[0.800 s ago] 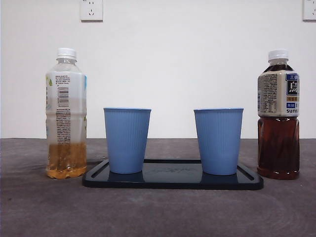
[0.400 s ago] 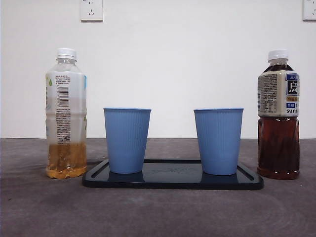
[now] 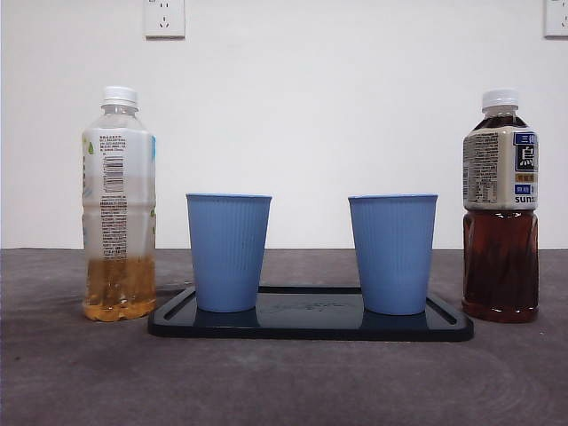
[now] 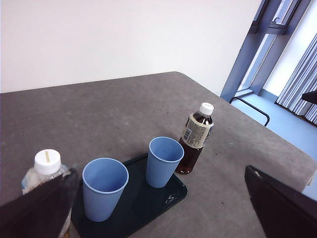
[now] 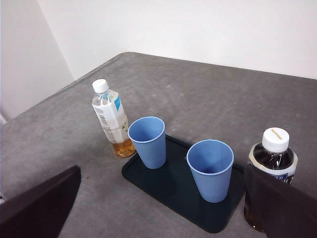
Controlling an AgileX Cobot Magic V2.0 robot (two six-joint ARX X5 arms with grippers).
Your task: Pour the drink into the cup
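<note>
Two blue ribbed cups, one on the left (image 3: pixel 228 253) and one on the right (image 3: pixel 392 255), stand upright on a dark tray (image 3: pixel 311 325). Left of the tray is a capped bottle (image 3: pixel 119 204) with a little yellow drink at its bottom. A capped bottle of dark tea (image 3: pixel 500 213) stands to the tray's right. The left gripper (image 4: pixel 161 168) hangs open and empty, high above the cups (image 4: pixel 104 191) and the tea bottle (image 4: pixel 195 136). Also open and empty, the right gripper (image 5: pixel 162 171) looks down from high on the cups (image 5: pixel 148 141), yellow bottle (image 5: pixel 111 119) and tea bottle (image 5: pixel 270 168). Neither gripper shows in the front view.
A white wall with two sockets (image 3: pixel 164 18) closes off the back of the grey table (image 3: pixel 284 382). The table's rounded corner and edge (image 4: pixel 233 106) lie beyond the tea bottle, with a window frame (image 4: pixel 257 54) past it.
</note>
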